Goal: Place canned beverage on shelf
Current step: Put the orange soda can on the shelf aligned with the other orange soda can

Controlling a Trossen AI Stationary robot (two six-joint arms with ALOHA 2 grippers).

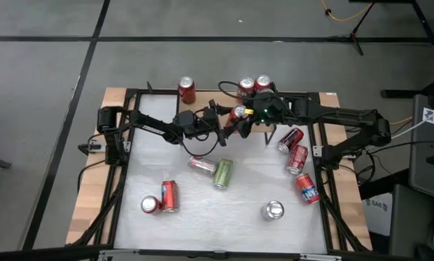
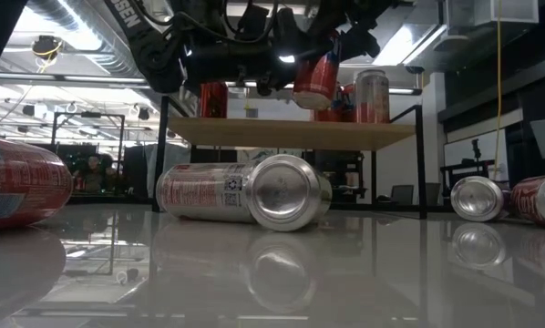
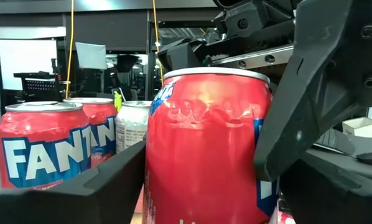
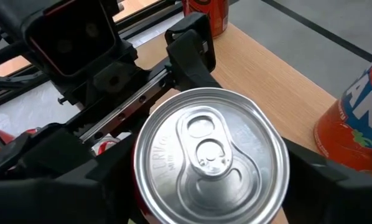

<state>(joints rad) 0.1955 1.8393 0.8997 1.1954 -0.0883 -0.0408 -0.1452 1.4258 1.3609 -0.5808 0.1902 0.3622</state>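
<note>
Can [image 1: 237,113] between both hands' fingers [image 3: 310,93].

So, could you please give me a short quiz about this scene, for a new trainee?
1. True or false: the green can stands upright on the shelf.
2. How many cans stand free on the shelf? A) one B) four C) five
3. Short answer: which gripper reaches the raised red can from above?

Key: 1. False, it lies on the table. 2. B. 3. The right gripper.
</note>
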